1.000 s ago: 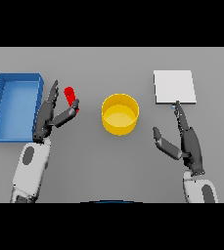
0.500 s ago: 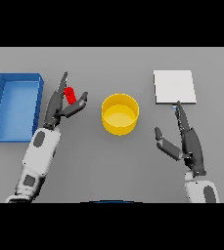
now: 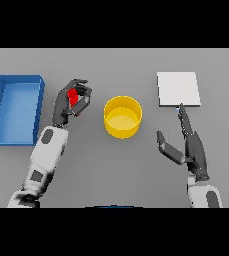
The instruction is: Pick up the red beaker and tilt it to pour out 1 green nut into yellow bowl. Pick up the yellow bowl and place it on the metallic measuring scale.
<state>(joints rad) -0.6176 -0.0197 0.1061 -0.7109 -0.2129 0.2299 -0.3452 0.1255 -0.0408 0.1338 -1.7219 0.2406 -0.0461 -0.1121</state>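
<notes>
The red beaker (image 3: 73, 96) is held in my left hand (image 3: 68, 103), whose fingers and thumb curl round it, left of the yellow bowl (image 3: 122, 116). Only part of the beaker shows between the fingers. The bowl stands at the table's middle and looks to hold nothing. The metallic measuring scale (image 3: 178, 89), a pale square plate, lies at the back right. My right hand (image 3: 191, 146) hovers open in front of the scale, its fingers straight and pointing toward the scale's near edge, thumb spread left.
A blue bin (image 3: 15, 107) with raised walls lies at the far left, just beside my left arm.
My left hand has closed round the red beaker. The right hand has stayed in place.
</notes>
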